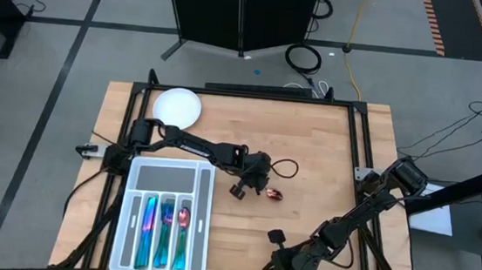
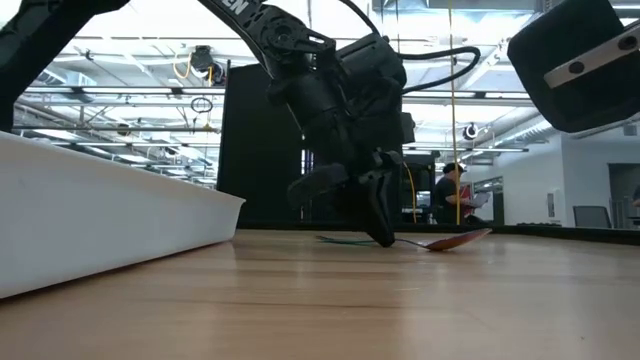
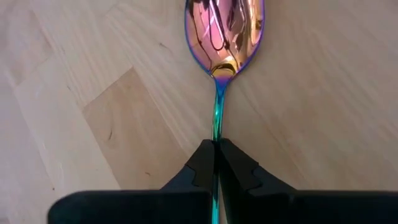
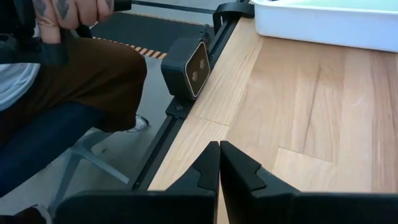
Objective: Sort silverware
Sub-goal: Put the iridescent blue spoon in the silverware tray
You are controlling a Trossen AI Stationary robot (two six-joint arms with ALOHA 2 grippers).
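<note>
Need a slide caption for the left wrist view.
Left gripper shut on the handle of an iridescent spoon lying on the wooden table.

My iridescent spoon (image 3: 224,37) lies flat on the wood at frame centre. More silverware (image 1: 163,224) fills the lower-left tray slots.

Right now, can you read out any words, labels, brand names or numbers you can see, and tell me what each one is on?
No text can be read in full.
White lettering on the left arm in the high view: too small to read.
White lettering on the same arm at the top of the low view: cut off, unreadable.
Spoon, compartment tray, plate: no markings visible.
</note>
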